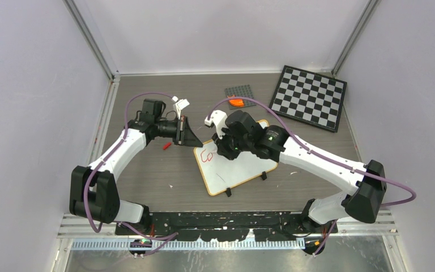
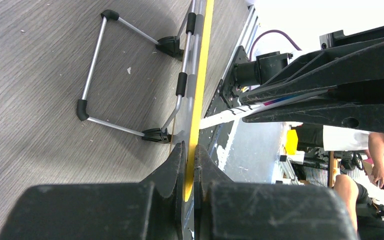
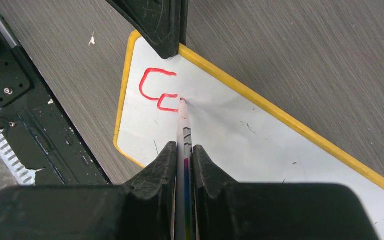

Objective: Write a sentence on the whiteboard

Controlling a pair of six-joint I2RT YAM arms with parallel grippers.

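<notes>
right gripper [image 3: 185, 148] pinches marker [image 3: 183, 122], tip on whiteboard [image 3: 260, 145]; left gripper [image 2: 189, 150] clamps its edge

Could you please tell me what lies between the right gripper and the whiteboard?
A marker: the right gripper grips it, its red tip touching the whiteboard, shown in the right wrist view.

Left arm [image 1: 116, 156] reaches forward and bends inward, wrist rolled on its side. The left gripper [image 2: 190, 151] is clamped on the whiteboard [image 3: 240, 130] frame near a corner, one finger on each face. Right arm [image 1: 323, 164] folds in from the right with the wrist pitched down, and the right gripper [image 3: 184, 149] is pinched tight on a marker [image 3: 183, 122] whose tip touches the board.
</notes>
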